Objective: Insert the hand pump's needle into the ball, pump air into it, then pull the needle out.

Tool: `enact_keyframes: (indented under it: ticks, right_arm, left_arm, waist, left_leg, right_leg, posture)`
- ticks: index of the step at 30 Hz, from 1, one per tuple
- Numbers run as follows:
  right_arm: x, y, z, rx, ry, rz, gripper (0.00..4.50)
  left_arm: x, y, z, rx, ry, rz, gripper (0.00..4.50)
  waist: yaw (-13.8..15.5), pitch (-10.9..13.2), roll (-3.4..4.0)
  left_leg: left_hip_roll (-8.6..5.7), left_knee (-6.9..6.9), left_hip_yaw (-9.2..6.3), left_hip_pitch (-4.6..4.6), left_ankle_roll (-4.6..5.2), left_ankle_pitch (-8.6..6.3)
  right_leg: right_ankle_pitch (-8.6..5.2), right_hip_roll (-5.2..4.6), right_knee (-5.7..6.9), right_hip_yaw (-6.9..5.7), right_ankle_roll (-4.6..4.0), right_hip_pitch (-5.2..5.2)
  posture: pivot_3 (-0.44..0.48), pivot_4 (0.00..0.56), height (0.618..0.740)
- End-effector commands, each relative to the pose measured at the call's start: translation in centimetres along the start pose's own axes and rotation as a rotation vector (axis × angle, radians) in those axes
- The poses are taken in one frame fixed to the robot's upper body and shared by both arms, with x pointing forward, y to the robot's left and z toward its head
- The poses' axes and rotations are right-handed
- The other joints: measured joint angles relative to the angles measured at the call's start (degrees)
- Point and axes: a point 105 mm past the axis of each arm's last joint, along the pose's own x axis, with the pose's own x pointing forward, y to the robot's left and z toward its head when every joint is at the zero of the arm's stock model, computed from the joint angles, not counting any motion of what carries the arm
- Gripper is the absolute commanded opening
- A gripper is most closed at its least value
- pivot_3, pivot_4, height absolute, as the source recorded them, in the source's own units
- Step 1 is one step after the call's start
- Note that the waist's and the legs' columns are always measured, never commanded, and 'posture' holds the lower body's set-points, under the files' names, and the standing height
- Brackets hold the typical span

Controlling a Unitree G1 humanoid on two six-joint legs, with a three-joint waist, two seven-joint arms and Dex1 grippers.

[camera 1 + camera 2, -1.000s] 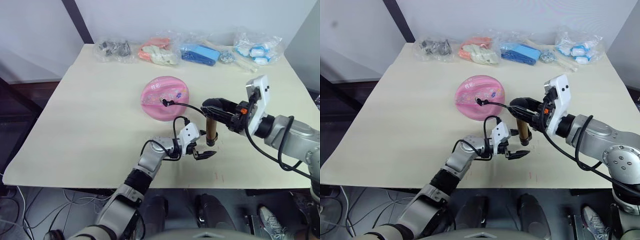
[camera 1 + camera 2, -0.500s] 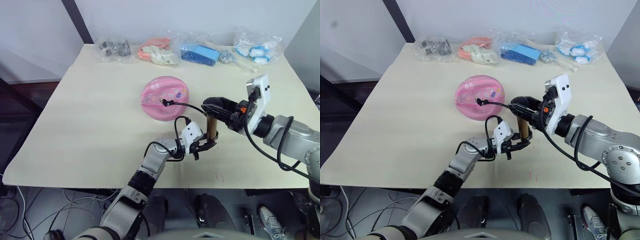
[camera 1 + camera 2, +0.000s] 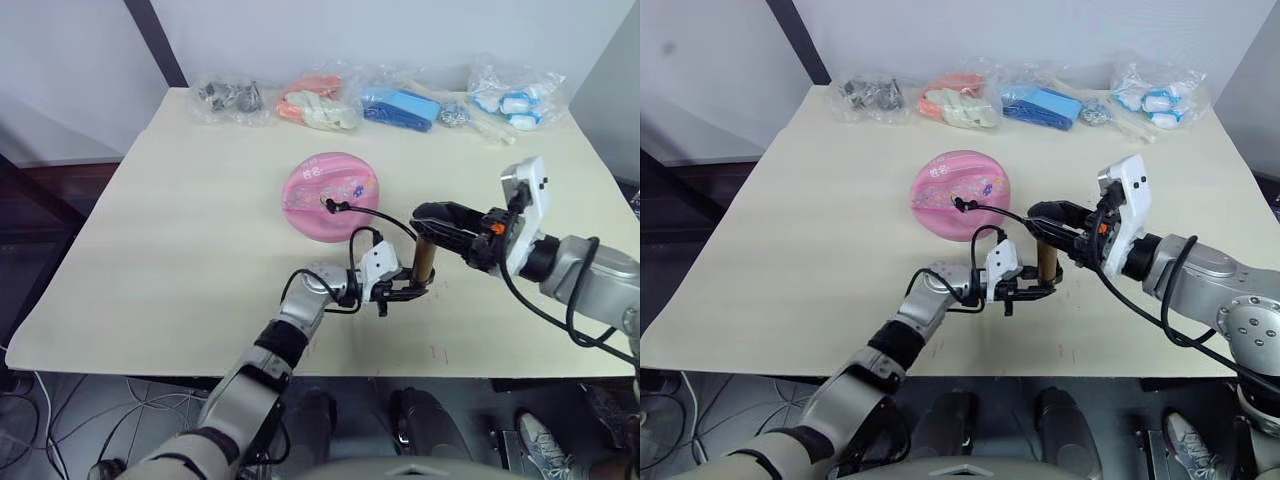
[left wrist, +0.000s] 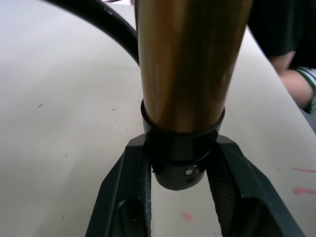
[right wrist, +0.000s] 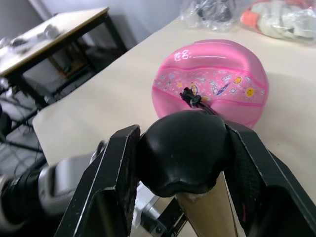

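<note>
Bare table left of ball

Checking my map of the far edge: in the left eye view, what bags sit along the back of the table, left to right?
Dark-parts bag → orange-and-cream bag → blue bag → blue-and-white bag.

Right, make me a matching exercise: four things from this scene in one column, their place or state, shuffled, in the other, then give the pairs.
Things:
1. left gripper
2. right gripper
3. ball
4. hose

Places or states:
A. runs from the pump to the ball's valve
B. shut on the black handle atop the hand pump
C. pink, lying on the table beyond the pump
D. clamped on the pump's black base cap

Pairs: 1-D, 2-B, 3-C, 4-A
</note>
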Motion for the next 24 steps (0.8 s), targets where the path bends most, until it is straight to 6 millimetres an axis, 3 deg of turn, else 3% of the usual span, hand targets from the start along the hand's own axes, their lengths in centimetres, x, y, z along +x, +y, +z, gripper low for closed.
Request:
enact_keyframes:
  ticks: [1,9,24]
  right_arm:
    - [-0.9,0.3,0.3,-0.054,0.015,0.055,1.9]
    - [-1.4,-0.7,0.5,-0.096,0.045,0.086,1.9]
    - [-1.3,-2.2,-2.8,-0.103,0.14,0.091,1.9]
  left_arm:
    - [-0.1,0.8,0.8,0.063,-0.026,-0.049,1.06]
    - [0.4,0.9,0.4,0.08,0.008,-0.126,1.06]
    - [-0.6,1.4,-2.0,0.031,0.08,-0.032,1.06]
  waist:
    - [0.0,0.0,0.0]
    - [-0.03,0.0,0.0]
    - [-0.03,0.0,-0.01]
  left_leg:
    - [-0.01,0.0,0.0,0.0,0.0,0.0]
    - [-0.02,0.01,-0.01,0.0,0.04,-0.02]
    - [-0.05,0.02,-0.03,-0.01,0.05,-0.03]
  right_leg:
    - [0.0,0.0,-0.01,0.0,0.0,0.0]
    - [0.0,-0.01,0.01,0.0,0.01,0.0]
    - [0.04,-0.04,0.02,0.0,0.07,-0.01]
  posture:
    - [0.0,0.15,0.74]
    - [0.0,0.15,0.74]
    - [0.0,0.15,0.74]
